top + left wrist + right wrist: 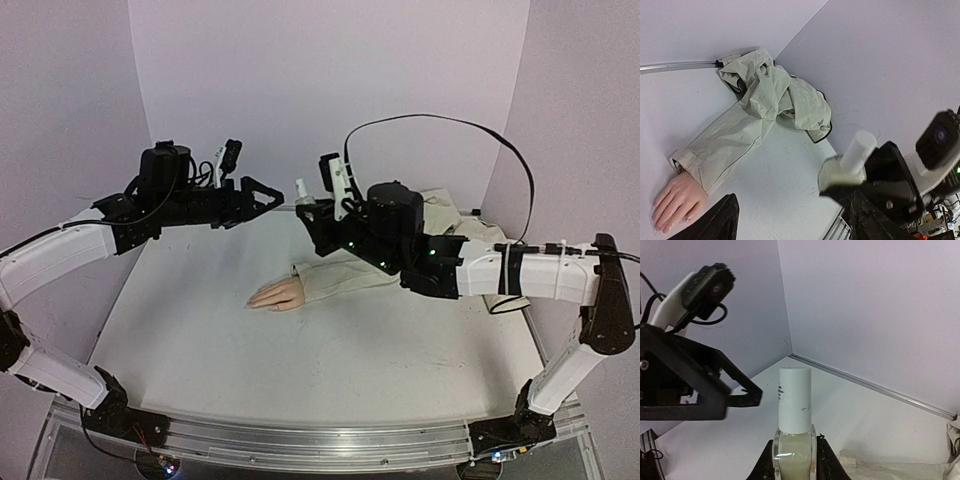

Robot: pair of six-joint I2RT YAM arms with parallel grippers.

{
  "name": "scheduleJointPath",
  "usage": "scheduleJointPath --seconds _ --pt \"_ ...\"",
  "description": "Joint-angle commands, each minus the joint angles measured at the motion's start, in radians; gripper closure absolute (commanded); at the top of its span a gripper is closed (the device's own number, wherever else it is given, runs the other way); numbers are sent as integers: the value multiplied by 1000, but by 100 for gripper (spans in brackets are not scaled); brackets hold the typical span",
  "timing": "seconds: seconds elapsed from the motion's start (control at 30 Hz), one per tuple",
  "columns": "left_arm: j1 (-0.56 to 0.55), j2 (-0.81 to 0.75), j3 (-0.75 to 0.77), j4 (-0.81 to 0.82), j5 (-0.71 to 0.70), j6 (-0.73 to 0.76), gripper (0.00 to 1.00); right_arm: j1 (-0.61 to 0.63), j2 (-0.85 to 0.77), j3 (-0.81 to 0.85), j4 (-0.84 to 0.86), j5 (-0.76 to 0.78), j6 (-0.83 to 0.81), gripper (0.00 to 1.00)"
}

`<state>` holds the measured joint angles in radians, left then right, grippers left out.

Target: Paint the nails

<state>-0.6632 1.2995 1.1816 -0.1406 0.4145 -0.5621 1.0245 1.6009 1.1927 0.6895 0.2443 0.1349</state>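
Observation:
The small bottle (303, 190) has a white cap and a pale liquid, and my right gripper (318, 212) is shut on its glass body, holding it upright above the back of the table. In the right wrist view the bottle (795, 415) stands between my right gripper's (795, 467) fingers. My left gripper (268, 196) is open just left of the cap, not touching it. The peach fake hand (278, 295) lies palm down at the table's middle, coming out of the beige sleeve (350, 275). Its nails (657, 220) show faintly at the fingertips in the left wrist view.
The sleeve's bunched cloth (790, 100) lies against the back wall at the right. A black cable (480, 135) loops above the right arm. The white table (330, 370) ends in a metal rail (320, 440) at the near edge. Lilac walls close in the back and sides.

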Motion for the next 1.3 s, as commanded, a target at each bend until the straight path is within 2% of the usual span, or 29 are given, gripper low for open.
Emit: scheduleJointPath --seconds 0.0,0.27,0.33,0.47,0.53,0.67,0.87,1.1,1.17,1.2,1.27 --pt "-24 8 53 132 -18 -32 24 67 41 108 34 147 -80 100" --pt "-67 27 67 163 -77 -18 40 108 90 160 33 169 -119 100" --pt "-70 34 73 165 -87 -19 40 112 95 162 33 174 -126 100" --pt "-74 34 96 168 -89 9 28 115 96 158 33 184 -127 100" --pt "-77 29 104 170 -98 25 29 117 90 155 33 184 -126 100" --pt "-80 41 122 170 -91 27 49 119 86 155 33 184 -126 100" --pt "-90 82 150 170 -39 22 69 120 73 150 45 175 -124 100" --pt "-98 111 150 170 85 54 92 119 27 122 81 156 -127 100" --pt "-98 113 151 170 137 82 100 112 1 110 86 91 -151 100" --pt "-98 113 155 170 173 110 100 104 -12 102 86 25 -161 100" --pt "-98 120 174 180 306 170 100 64 -60 75 86 -196 -145 100"
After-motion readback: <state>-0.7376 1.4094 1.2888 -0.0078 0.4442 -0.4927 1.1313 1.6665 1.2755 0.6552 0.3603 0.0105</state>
